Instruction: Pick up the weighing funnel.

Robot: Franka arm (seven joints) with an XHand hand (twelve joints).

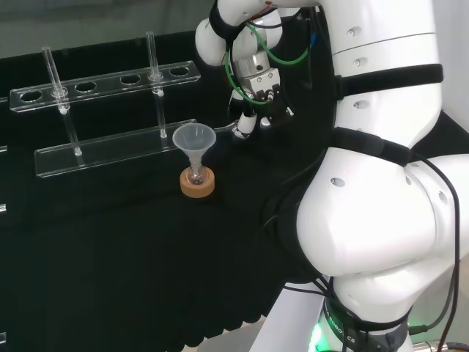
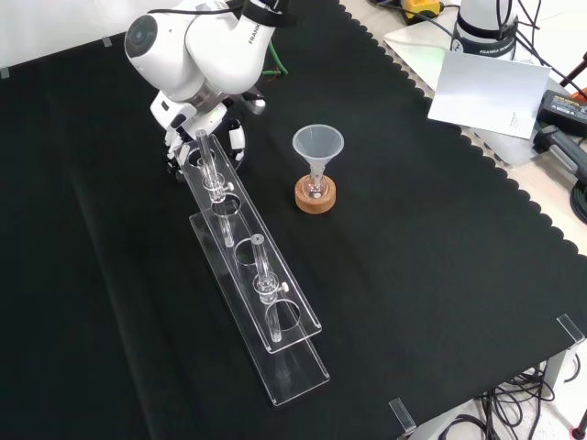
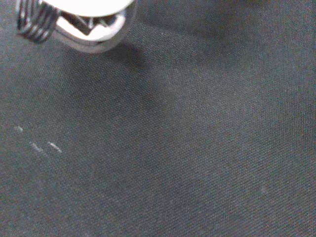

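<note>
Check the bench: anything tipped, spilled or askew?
Nothing stands out. The funnel stands upright in its flask on the cork ring, both tubes stand straight in the clear rack, and the cloth shows no spill.

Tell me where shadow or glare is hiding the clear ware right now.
Head view: even light; the rack shows by bright edge glints on the black cloth, the funnel stands out pale. Front view: no glare; the rack's tubes glint. Wrist view: the hand throws a dark shadow on the cloth; pale flecks there, I cannot tell what.
</note>
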